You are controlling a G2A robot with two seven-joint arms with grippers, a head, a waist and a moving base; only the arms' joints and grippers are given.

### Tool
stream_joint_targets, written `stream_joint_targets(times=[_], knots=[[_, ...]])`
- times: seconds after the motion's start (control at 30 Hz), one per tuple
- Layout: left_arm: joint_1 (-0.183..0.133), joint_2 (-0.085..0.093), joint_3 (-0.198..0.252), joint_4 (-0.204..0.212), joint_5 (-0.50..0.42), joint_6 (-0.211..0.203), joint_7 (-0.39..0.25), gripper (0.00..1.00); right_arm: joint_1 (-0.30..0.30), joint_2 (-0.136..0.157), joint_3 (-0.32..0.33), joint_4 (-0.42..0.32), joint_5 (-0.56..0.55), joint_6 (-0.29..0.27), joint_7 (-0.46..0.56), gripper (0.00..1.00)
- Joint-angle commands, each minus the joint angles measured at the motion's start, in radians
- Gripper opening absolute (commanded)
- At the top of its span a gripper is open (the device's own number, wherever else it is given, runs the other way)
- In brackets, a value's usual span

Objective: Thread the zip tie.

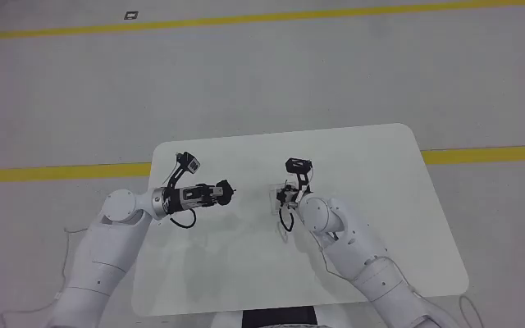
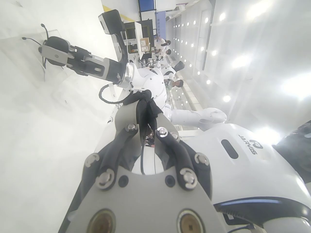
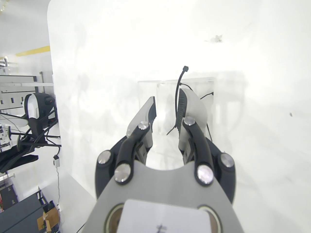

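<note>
Zip tie (image 3: 181, 78), thin, black, lies against parted right gripper (image 3: 167, 95); left gripper (image 2: 143, 96) pinched closed.

Left arm comes in over the table's (image 1: 394, 164) left edge, forearm level, and the left gripper (image 1: 229, 192) points across at its partner, fingers (image 2: 145, 107) pinched tight on a thin black zip tie (image 2: 142, 156). Right arm's bent at the elbow. The right gripper (image 3: 167, 95) hangs near the table's middle, tipped down, jaws apart.
</note>
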Motion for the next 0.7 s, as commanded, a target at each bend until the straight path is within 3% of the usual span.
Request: stream_joint_targets(times=[0.0, 0.43, 0.57, 0.67], knots=[[0.000, 0.000, 0.000, 0.000, 0.000, 0.000, 0.000, 0.00, -0.004, -0.001, 0.003, -0.002, -0.003, 0.000, 0.004, 0.17], [0.000, 0.000, 0.000, 0.000, 0.000, 0.000, 0.000, 0.00, -0.022, -0.003, 0.020, -0.014, -0.002, 0.000, 0.025, 0.16], [0.000, 0.000, 0.000, 0.000, 0.000, 0.000, 0.000, 0.00, -0.019, -0.003, 0.023, -0.011, 0.002, 0.000, 0.024, 0.00], [0.000, 0.000, 0.000, 0.000, 0.000, 0.000, 0.000, 0.00, -0.016, -0.003, 0.022, -0.006, 0.005, 0.000, 0.023, 0.00]])
